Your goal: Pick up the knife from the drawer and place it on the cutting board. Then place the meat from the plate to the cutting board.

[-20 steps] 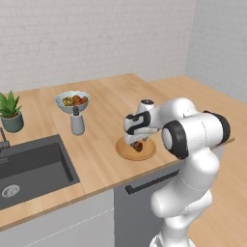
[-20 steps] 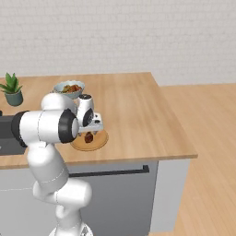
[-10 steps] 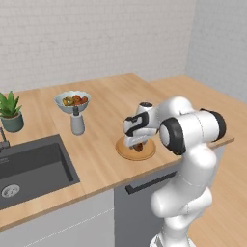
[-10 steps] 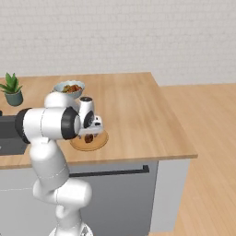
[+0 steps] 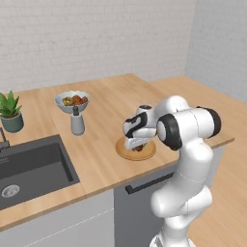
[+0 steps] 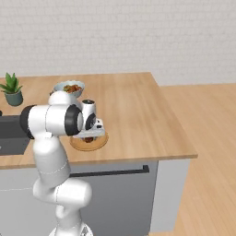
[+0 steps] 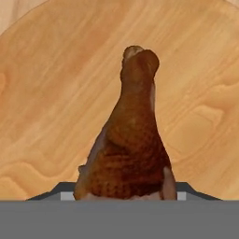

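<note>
**Meat on the plate, gripper low over it**

The meat (image 7: 128, 140), a reddish-brown drumstick, lies on the round tan plate (image 5: 126, 150) near the desk's (image 5: 111, 96) front edge. The gripper (image 5: 137, 145) sits down around it; whether its fingers have closed on the meat cannot be told.

From my station the lighting is even and bright in both base views, soft and rendered, with only faint shadows under the arm. My hand view is sharp up close on the meat (image 7: 128, 140), with no glare and no blur at the edges.
</note>
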### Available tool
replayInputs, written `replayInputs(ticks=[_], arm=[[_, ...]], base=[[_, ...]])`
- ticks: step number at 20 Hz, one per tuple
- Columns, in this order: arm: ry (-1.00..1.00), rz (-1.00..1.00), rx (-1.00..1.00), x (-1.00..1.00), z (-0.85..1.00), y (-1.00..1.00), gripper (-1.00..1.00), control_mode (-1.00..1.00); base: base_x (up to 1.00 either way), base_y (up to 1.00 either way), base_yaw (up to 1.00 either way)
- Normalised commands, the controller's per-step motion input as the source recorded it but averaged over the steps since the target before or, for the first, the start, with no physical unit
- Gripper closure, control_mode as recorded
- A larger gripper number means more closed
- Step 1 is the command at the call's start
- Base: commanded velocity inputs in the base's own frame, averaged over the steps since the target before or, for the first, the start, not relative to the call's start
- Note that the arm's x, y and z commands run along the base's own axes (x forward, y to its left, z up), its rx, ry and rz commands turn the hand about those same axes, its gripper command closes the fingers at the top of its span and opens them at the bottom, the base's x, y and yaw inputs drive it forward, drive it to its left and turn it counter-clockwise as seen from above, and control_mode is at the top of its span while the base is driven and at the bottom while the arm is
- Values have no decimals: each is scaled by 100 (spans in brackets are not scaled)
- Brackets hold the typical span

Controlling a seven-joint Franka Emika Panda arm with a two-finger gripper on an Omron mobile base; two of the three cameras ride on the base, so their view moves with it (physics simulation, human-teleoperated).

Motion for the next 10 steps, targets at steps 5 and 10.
replayInputs(ticks=[5, 10], arm=[[2, 4, 1, -25, -1, 0, 100, -100], [-9, 0, 0, -96, 77, 0, 100, -100]], base=[[0, 0, 0], [0, 0, 0]])
